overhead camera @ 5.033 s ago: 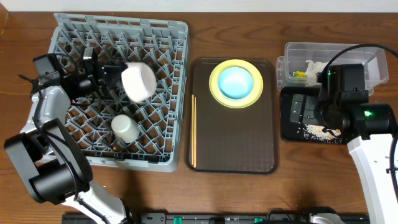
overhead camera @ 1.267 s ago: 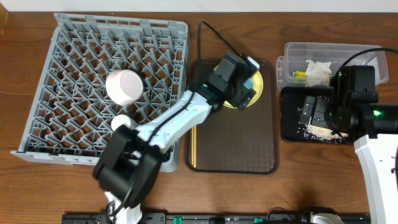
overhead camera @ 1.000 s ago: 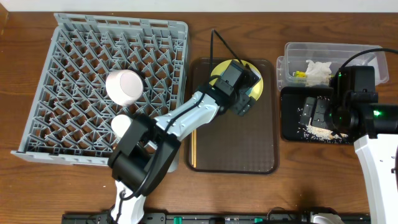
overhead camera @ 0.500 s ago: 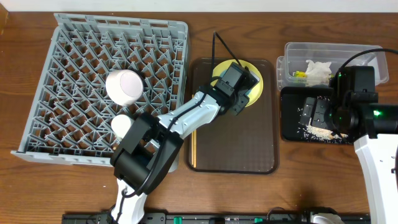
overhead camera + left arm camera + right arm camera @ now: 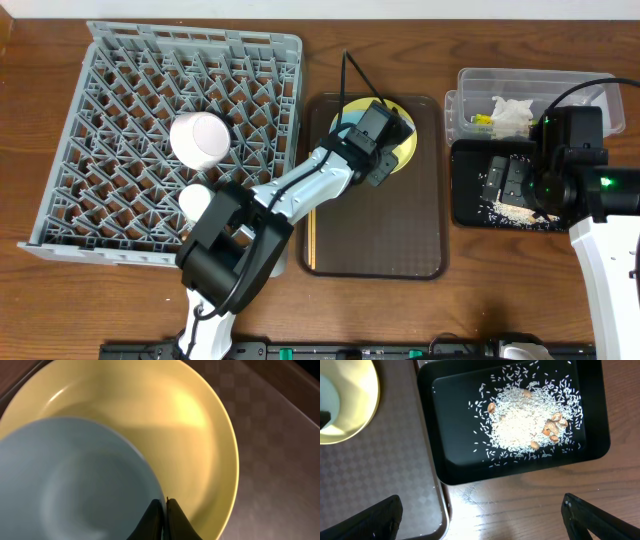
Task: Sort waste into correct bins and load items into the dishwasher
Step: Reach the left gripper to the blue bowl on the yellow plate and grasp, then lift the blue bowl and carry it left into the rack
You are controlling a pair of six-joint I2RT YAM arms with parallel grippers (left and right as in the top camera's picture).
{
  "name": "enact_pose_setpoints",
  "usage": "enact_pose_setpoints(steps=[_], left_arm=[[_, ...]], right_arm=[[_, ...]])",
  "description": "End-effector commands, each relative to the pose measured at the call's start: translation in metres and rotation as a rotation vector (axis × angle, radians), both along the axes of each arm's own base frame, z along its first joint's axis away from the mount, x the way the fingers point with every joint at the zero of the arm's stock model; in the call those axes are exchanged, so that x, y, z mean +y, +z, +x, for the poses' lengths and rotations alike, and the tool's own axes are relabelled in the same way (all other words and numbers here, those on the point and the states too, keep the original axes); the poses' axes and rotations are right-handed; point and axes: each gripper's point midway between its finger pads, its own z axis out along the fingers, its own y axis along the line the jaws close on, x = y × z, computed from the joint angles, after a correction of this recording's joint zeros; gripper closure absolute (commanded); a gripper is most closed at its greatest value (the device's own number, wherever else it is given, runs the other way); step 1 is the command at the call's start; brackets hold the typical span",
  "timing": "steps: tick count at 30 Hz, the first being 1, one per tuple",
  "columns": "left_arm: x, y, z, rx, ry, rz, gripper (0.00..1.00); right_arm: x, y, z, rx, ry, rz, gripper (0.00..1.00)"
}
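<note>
My left gripper (image 5: 385,145) is over the round yellow plate (image 5: 408,142) on the brown tray. In the left wrist view its fingers (image 5: 164,516) are shut on the rim of the light blue bowl (image 5: 75,475), which sits on the plate (image 5: 200,435). The pinkish-white bowl (image 5: 200,140) and the small white cup (image 5: 198,202) are in the grey dish rack (image 5: 120,80). The chopsticks (image 5: 311,232) lie at the tray's left edge. My right gripper (image 5: 507,178) is open and empty above the black tray (image 5: 470,205), which holds rice crumbs (image 5: 520,430). The clear tub (image 5: 570,85) holds the tissue (image 5: 512,108) and the wrapper (image 5: 482,119).
The brown serving tray (image 5: 380,240) lies between the rack and the two bins. The black tray (image 5: 427,425) sits close to its right edge, and wooden table (image 5: 530,505) shows below it. The left arm's cable (image 5: 345,75) arcs over the tray's far edge.
My left gripper has left the pinkish-white bowl in the rack, crossed to the plate and closed on the blue bowl's rim. The right arm has moved slightly right.
</note>
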Motion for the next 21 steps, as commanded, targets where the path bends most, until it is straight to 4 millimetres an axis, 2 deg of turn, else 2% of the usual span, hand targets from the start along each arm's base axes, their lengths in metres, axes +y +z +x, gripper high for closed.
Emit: enact_pose_setpoints(steps=[1, 3, 4, 5, 11, 17, 21], left_arm=[[0.006, 0.047, -0.002, -0.055, 0.014, -0.036, 0.94], [0.011, 0.068, -0.006, -0.07, 0.015, -0.047, 0.94], [0.02, 0.093, -0.008, -0.095, 0.028, -0.068, 0.94], [0.025, 0.107, -0.008, -0.111, 0.039, -0.082, 0.94], [0.075, 0.176, 0.007, -0.159, 0.172, -0.242, 0.94], [0.125, 0.202, 0.026, -0.013, 0.283, -0.535, 0.94], [0.146, 0.223, 0.03, 0.094, 0.212, -0.773, 0.94]], right_arm=[[-0.005, 0.006, 0.0, -0.018, -0.017, -0.012, 0.01], [-0.005, 0.007, 0.001, -0.019, -0.017, -0.012, 0.01], [-0.005, 0.007, 0.001, -0.019, -0.017, -0.012, 0.01], [-0.005, 0.007, 0.001, -0.019, -0.017, -0.012, 0.01], [-0.005, 0.007, 0.001, -0.019, -0.017, -0.012, 0.01], [-0.005, 0.007, 0.001, -0.019, -0.017, -0.012, 0.01], [-0.005, 0.007, 0.001, -0.019, -0.017, -0.012, 0.01]])
